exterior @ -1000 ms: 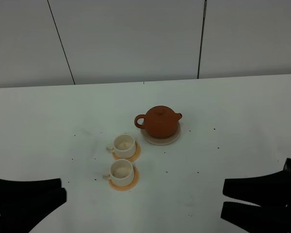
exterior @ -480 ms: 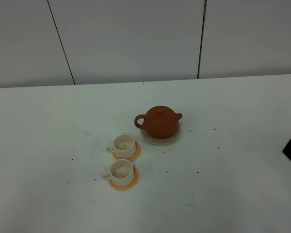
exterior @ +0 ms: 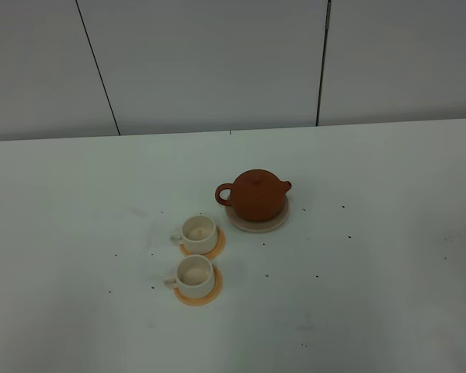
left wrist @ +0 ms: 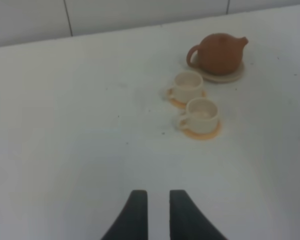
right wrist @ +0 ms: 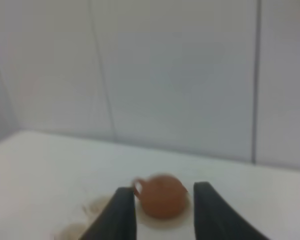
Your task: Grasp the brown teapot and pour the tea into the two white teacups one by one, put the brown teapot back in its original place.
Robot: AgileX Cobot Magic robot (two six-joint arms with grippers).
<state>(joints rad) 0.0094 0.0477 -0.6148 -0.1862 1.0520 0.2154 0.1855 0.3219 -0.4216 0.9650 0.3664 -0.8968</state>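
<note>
Exterior high view: the brown teapot (exterior: 255,194) sits on its cream trivet (exterior: 256,226) (spout pointing right), near the two white teacups (exterior: 199,231) on orange coasters (exterior: 196,300). The left gripper (left wrist: 152,200) stands narrowly parted and empty. The right gripper (right wrist: 164,192) gapes wide, empty, well short of the teapot.

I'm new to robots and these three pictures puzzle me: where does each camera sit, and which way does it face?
High camera: mounted above, looking down on the table with the teapot and two cups; no arm shows.
Left wrist: low over the table, facing cups and teapot; left pincer tips show.
Right wrist: low, facing teapot and back wall; right pincer frames the teapot.
All three share the teapot.
</note>
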